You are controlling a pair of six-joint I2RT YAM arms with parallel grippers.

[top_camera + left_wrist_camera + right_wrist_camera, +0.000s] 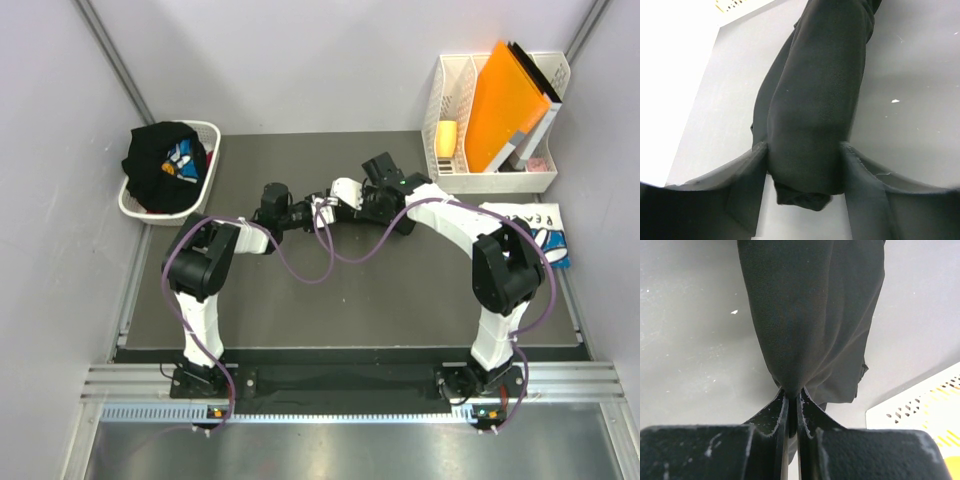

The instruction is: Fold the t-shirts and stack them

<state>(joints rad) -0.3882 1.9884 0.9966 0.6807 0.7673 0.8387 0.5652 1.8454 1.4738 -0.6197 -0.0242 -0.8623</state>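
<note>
Mid-air — black tee (810, 315) in wide left gripper (804, 150), tight right gripper (792, 392)

Black t-shirt (815, 100): soft matt knit cloth, fine weave showing, a few lint specks. Left gripper (804, 146) fingers (747, 190): matt black, rough along the edges. Right gripper (792, 395) fingers (772, 415): hard black plastic, scuffed with white scratches. Table (380, 300): dark grey matt surface, pale specks and smears close up. Laundry basket (213, 160): white perforated plastic; black printed tee (150, 160) in it, matt cloth. File rack (450, 85): white slotted plastic. Folder (505, 100): orange, smooth, slight sheen. Folded white tee (540, 225): cloth, blue print. Front rail (350, 380): ribbed bare metal. Metal sheet (350, 450): brushed, dull shine.
</note>
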